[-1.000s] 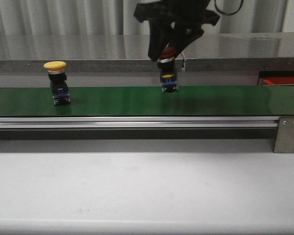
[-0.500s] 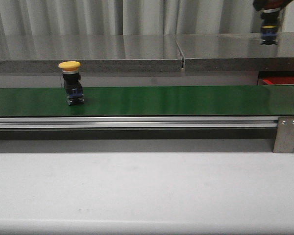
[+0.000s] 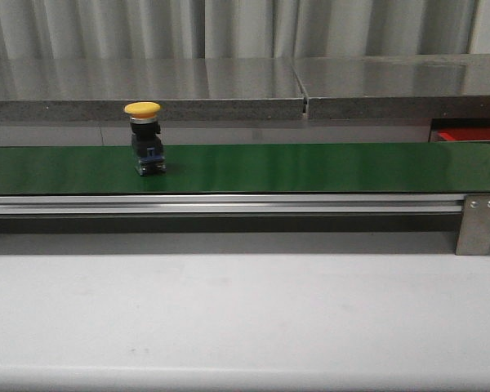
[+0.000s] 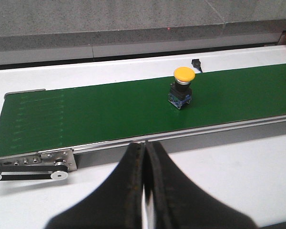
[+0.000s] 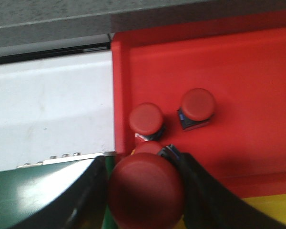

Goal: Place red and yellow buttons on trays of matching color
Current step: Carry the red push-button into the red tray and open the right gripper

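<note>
The yellow button (image 3: 145, 137) stands upright left of mid-belt (image 3: 310, 167) near the pinched-shut, empty left claw (image 4: 144, 191), while the right claw (image 5: 145, 191), clamping a red button (image 5: 146, 188) above the red tray (image 5: 238, 71), should lower it clear of the three buttons already there before releasing.

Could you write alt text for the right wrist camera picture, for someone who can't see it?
The right gripper holds a red button above a red tray with three red buttons inside.
</note>
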Available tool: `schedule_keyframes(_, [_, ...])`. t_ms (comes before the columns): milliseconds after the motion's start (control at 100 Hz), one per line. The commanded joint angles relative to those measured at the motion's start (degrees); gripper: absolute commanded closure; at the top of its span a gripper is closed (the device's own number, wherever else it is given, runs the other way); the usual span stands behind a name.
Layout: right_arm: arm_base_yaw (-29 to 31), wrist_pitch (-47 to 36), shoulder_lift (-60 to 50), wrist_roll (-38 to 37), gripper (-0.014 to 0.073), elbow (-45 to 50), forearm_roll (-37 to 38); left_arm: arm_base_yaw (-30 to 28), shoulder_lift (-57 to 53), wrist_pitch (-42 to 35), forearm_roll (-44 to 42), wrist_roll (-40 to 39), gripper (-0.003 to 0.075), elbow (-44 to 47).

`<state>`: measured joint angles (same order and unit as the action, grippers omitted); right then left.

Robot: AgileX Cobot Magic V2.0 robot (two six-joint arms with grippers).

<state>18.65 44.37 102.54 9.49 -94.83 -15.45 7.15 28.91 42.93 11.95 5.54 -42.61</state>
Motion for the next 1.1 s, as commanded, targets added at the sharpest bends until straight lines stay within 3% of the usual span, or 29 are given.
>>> schedule_keyframes(0, [2.0,-6.5,-3.1,-0.3,0.0517,0.5,-1.7,0.4,0.3,-3.8,0.7,0.0,0.0741,-1.5])
schedule_keyframes(270, [3.9,-10.2,1.6,-0.3,0.0517,2.2,-6.1,0.4,0.3,-3.8,0.7,0.0,0.0741,-1.5])
schedule_keyframes(860, [3.9,-19.0,9.6,-0.3,0.0517,2.5,-7.0,0.4,0.3,-3.8,0.7,0.0,0.0741,-1.5])
schedule_keyframes(1090, [3.9,-19.0,11.9,-0.3,0.0515,2.5,-9.5,0.4,0.3,-3.8,0.7,0.0,0.0741,-1.5])
